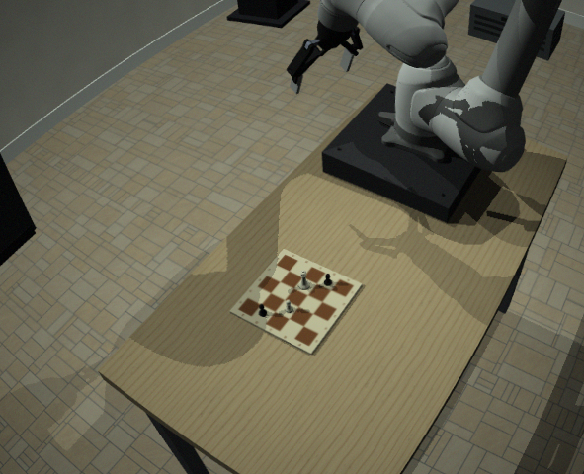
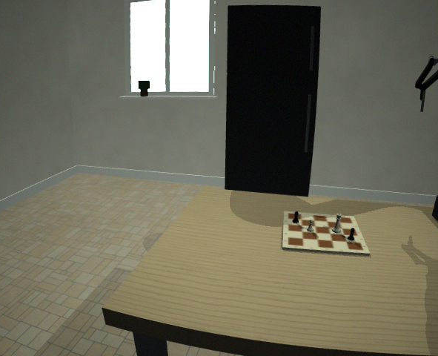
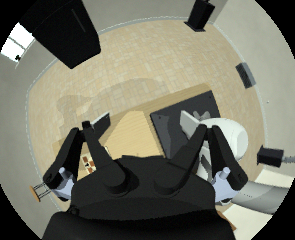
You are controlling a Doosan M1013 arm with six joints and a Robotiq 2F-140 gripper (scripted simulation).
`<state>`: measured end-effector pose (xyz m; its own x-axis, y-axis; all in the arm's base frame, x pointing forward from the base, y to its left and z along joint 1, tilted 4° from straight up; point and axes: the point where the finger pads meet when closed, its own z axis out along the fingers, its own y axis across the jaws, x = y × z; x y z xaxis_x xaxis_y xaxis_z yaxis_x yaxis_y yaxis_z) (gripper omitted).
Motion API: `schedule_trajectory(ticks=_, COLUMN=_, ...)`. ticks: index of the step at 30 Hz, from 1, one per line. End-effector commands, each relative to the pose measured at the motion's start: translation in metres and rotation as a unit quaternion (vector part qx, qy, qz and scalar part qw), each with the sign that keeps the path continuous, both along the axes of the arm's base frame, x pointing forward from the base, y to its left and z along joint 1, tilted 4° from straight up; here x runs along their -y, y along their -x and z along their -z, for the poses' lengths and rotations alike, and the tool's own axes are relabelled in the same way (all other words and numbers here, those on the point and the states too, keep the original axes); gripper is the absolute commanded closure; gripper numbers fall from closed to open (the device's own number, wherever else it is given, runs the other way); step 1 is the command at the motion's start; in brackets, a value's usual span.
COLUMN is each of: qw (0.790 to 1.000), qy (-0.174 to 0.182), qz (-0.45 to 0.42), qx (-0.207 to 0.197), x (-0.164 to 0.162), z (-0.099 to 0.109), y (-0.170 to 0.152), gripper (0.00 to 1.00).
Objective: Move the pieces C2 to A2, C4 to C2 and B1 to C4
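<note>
A small chessboard (image 1: 296,299) lies on the wooden table; it also shows in the exterior view (image 2: 323,232). On it stand a tall white piece (image 1: 303,280) (image 2: 337,223), a small white piece (image 1: 289,306) (image 2: 310,225), a black pawn (image 1: 327,279) (image 2: 350,234) near the arm's side and a black pawn (image 1: 262,310) (image 2: 295,217) at the far edge. All stand upright. My gripper (image 1: 322,63) (image 2: 427,90) hangs high above the table, between the board and the arm's base, open and empty. In the wrist view both fingers are spread wide, with nothing between them.
The arm's black base plate (image 1: 401,163) sits on the table's far end. A black cabinet (image 2: 270,99) stands behind the table by the wall. Dark boxes (image 1: 516,23) stand on the floor behind the arm.
</note>
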<state>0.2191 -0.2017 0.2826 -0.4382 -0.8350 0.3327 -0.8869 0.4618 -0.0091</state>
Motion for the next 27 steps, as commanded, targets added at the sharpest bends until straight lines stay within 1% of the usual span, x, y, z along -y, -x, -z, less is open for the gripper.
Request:
schedule_trajectory(ticks=1, qw=0.993, qy=-0.045, qz=0.111, qx=0.001, x=-0.006, z=0.015, y=-0.028, gripper=0.00)
schedule_trajectory(ticks=2, qw=0.987, qy=-0.061, qz=0.151, qx=0.000, x=-0.008, z=0.022, y=-0.042, gripper=0.00)
schedule_trajectory(ticks=3, qw=0.985, qy=-0.065, qz=0.161, qx=0.000, x=-0.008, z=0.022, y=-0.042, gripper=0.00)
schedule_trajectory(ticks=4, qw=0.978, qy=-0.077, qz=0.195, qx=-0.003, x=-0.010, z=0.029, y=-0.056, gripper=0.00)
schedule_trajectory(ticks=5, qw=0.974, qy=-0.084, qz=0.213, qx=-0.004, x=-0.010, z=0.029, y=-0.056, gripper=0.00)
schedule_trajectory(ticks=6, qw=0.974, qy=-0.084, qz=0.213, qx=-0.004, x=-0.010, z=0.029, y=-0.056, gripper=0.00)
schedule_trajectory(ticks=7, qw=0.960, qy=-0.101, qz=0.261, qx=-0.009, x=-0.012, z=0.037, y=-0.072, gripper=0.00)
schedule_trajectory(ticks=9, qw=0.960, qy=-0.101, qz=0.261, qx=-0.009, x=-0.012, z=0.037, y=-0.072, gripper=0.00)
schedule_trajectory(ticks=10, qw=0.940, qy=-0.120, qz=0.319, qx=-0.017, x=-0.013, z=0.046, y=-0.088, gripper=0.00)
schedule_trajectory(ticks=11, qw=0.940, qy=-0.120, qz=0.319, qx=-0.017, x=-0.013, z=0.046, y=-0.088, gripper=0.00)
schedule_trajectory(ticks=12, qw=0.922, qy=-0.133, qz=0.362, qx=-0.025, x=-0.014, z=0.054, y=-0.104, gripper=0.00)
schedule_trajectory(ticks=13, qw=0.918, qy=-0.136, qz=0.372, qx=-0.026, x=-0.014, z=0.054, y=-0.104, gripper=0.00)
schedule_trajectory(ticks=14, qw=0.904, qy=-0.144, qz=0.401, qx=-0.034, x=-0.014, z=0.064, y=-0.121, gripper=0.00)
schedule_trajectory(ticks=15, qw=0.893, qy=-0.150, qz=0.422, qx=-0.038, x=-0.014, z=0.064, y=-0.121, gripper=0.00)
schedule_trajectory(ticks=16, qw=0.892, qy=-0.151, qz=0.425, qx=-0.038, x=-0.014, z=0.064, y=-0.121, gripper=0.00)
schedule_trajectory(ticks=17, qw=0.870, qy=-0.161, qz=0.463, qx=-0.049, x=-0.013, z=0.074, y=-0.138, gripper=0.00)
schedule_trajectory(ticks=18, qw=0.862, qy=-0.164, qz=0.476, qx=-0.052, x=-0.013, z=0.074, y=-0.138, gripper=0.00)
schedule_trajectory(ticks=19, qw=0.846, qy=-0.170, qz=0.502, qx=-0.061, x=-0.012, z=0.084, y=-0.156, gripper=0.00)
schedule_trajectory(ticks=20, qw=0.832, qy=-0.175, qz=0.522, qx=-0.067, x=-0.012, z=0.084, y=-0.156, gripper=0.00)
schedule_trajectory(ticks=21, qw=0.830, qy=-0.176, qz=0.526, qx=-0.068, x=-0.012, z=0.084, y=-0.156, gripper=0.00)
schedule_trajectory(ticks=22, qw=0.804, qy=-0.182, qz=0.560, qx=-0.081, x=-0.010, z=0.095, y=-0.173, gripper=0.00)
schedule_trajectory(ticks=23, qw=0.794, qy=-0.185, qz=0.573, qx=-0.085, x=-0.010, z=0.095, y=-0.173, gripper=0.00)
schedule_trajectory(ticks=24, qw=0.775, qy=-0.189, qz=0.596, qx=-0.096, x=-0.008, z=0.106, y=-0.190, gripper=0.00)
schedule_trajectory(ticks=26, qw=0.775, qy=-0.189, qz=0.596, qx=-0.096, x=-0.008, z=0.106, y=-0.190, gripper=0.00)
schedule_trajectory(ticks=27, qw=0.728, qy=-0.196, qz=0.646, qx=-0.119, x=-0.004, z=0.117, y=-0.207, gripper=0.00)
